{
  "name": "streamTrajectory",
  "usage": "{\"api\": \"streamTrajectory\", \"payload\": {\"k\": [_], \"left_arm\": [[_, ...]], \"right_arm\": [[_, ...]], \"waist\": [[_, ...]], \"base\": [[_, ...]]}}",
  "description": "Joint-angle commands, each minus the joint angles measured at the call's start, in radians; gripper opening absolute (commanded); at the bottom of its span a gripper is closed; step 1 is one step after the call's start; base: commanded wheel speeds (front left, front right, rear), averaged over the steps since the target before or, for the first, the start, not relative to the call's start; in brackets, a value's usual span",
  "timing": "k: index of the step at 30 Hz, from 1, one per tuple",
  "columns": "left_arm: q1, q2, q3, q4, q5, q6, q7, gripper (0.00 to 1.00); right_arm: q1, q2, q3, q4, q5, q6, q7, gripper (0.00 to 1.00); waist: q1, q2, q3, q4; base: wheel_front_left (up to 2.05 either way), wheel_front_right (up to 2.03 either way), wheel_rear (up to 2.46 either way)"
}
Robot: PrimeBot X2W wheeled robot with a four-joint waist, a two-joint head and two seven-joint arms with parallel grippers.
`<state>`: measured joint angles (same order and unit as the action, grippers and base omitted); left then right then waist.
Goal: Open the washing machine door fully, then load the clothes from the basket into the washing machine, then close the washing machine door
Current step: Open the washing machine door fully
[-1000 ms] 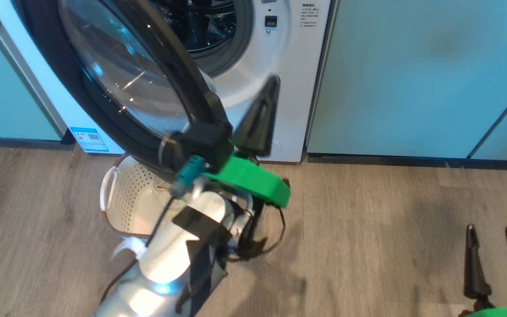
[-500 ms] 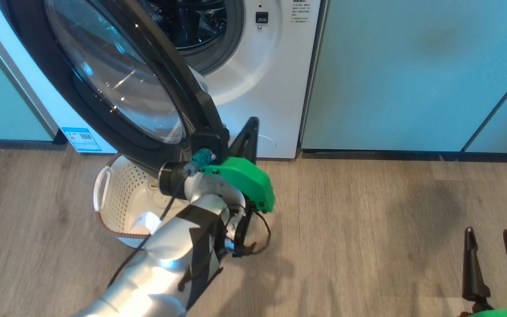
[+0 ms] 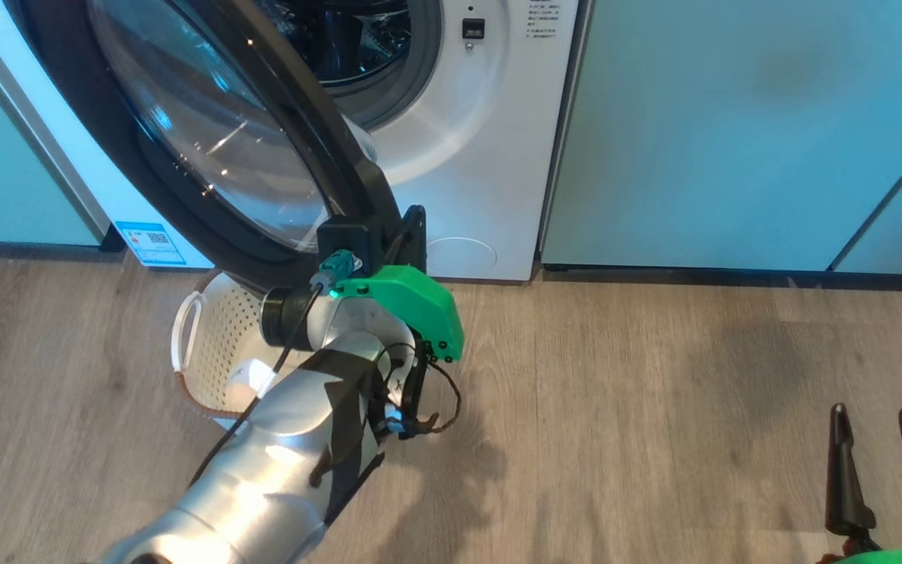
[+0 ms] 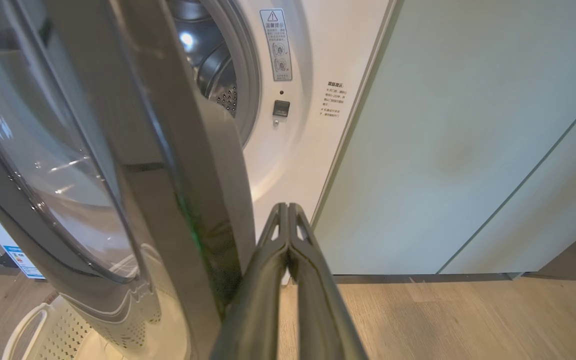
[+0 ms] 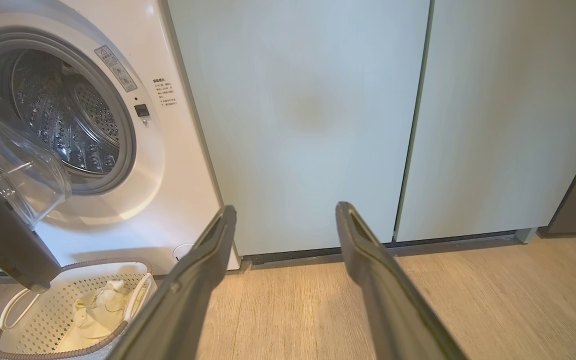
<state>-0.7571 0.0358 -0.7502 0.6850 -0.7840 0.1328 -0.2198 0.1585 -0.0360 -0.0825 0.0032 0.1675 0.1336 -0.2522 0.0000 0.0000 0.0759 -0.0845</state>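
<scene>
1 hand (image 4: 288,206) (L) nr door rim (image 4: 203,170)

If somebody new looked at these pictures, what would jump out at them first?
The washing machine door, a glossy black ring around domed glass, stands open at the upper left of the head view, baring the steel drum. At its free edge sits the left gripper, fingers pressed shut, with a bright green wrist cover. On the floor beneath the door, the basket holds pale yellow clothes.

basket (image 3: 220,333) half hidden by door (image 3: 208,141), door top cropped
</scene>
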Motion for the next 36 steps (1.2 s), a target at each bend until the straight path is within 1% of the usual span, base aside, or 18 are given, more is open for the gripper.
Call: {"api": "streamTrajectory", "payload": {"k": [1, 10, 20, 25, 36], "left_arm": [[-0.067, 0.015, 0.024, -0.015, -0.01, 0.004, -0.013, 0.0], [-0.091, 0.015, -0.009, 0.021, -0.033, -0.001, -0.028, 0.0], [-0.086, 0.014, -0.041, 0.021, -0.037, -0.003, -0.035, 0.0], [-0.075, 0.014, -0.05, 0.012, -0.037, 0.003, -0.036, 0.0], [-0.023, 0.02, -0.068, -0.022, -0.026, 0.025, -0.039, 0.0]], "right_arm": [[-0.032, -0.014, 0.019, -0.028, 0.006, -0.003, -0.01, 1.0], [-0.037, -0.014, 0.017, -0.028, 0.015, -0.003, -0.01, 1.0], [-0.034, -0.014, 0.009, -0.025, 0.02, -0.003, -0.01, 1.0], [-0.033, -0.014, 0.007, -0.024, 0.017, -0.003, -0.01, 1.0], [-0.017, -0.014, 0.006, -0.022, 0.015, -0.003, -0.01, 1.0]], "waist": [[0.0, 0.0, 0.001, 0.001], [0.0, 0.0, 0.012, 0.017], [0.0, 0.0, 0.014, 0.064], [0.0, 0.0, 0.01, 0.086], [0.0, 0.0, -0.012, 0.156]], "base": [[0.0, 0.0, 0.0], [0.0, 0.0, 0.0], [0.0, 0.0, 0.0], [0.0, 0.0, 0.0], [0.0, 0.0, 0.0]]}}
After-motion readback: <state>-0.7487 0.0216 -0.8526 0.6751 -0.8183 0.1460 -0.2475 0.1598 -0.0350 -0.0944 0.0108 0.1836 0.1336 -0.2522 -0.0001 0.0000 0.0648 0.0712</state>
